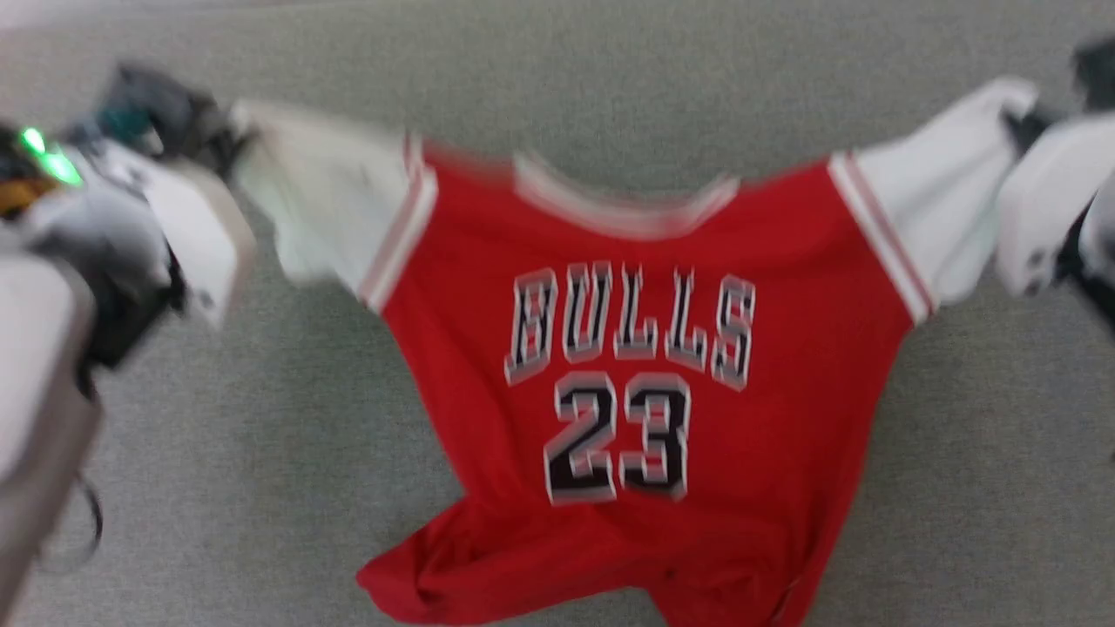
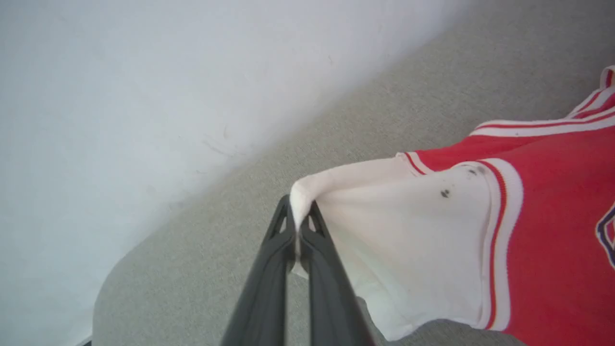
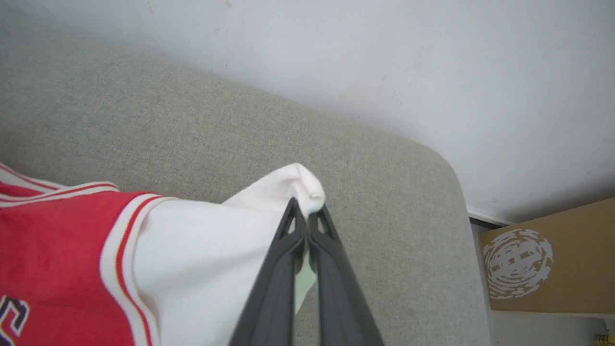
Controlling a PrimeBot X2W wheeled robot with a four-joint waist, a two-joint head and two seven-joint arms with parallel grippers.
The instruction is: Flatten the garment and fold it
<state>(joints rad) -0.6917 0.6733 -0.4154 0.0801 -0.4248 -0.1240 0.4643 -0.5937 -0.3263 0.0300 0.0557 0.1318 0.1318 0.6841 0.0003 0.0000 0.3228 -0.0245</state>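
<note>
Jersey shirt (image 1: 645,348) of soft red fabric, with white short sleeves, red-and-white striped trim, and black white-outlined "BULLS" lettering above the number 23, is stretched wide between two robot hands, its front facing the head camera. The collar is at the top. The lower hem is bunched and crumpled at the bottom and seems to rest on the surface below, though motion blur in the head view makes this uncertain.

The left hand (image 2: 299,211), two long dark fingers, is clenched on the very tip of the white sleeve on the robot's left. That sleeve is pulled taut into a point and shows a few small dark specks. The right hand (image 3: 307,211) is likewise clenched on the tip of the opposite white sleeve, with a small fold of cloth poking out above its fingertips.

Beneath the shirt lies a grey, fabric-covered bench (image 1: 261,435) with a rounded corner. Behind it is a pale wall (image 2: 144,96). Beside the bench's corner stands a brown cardboard box (image 3: 543,259) with a round white print.
</note>
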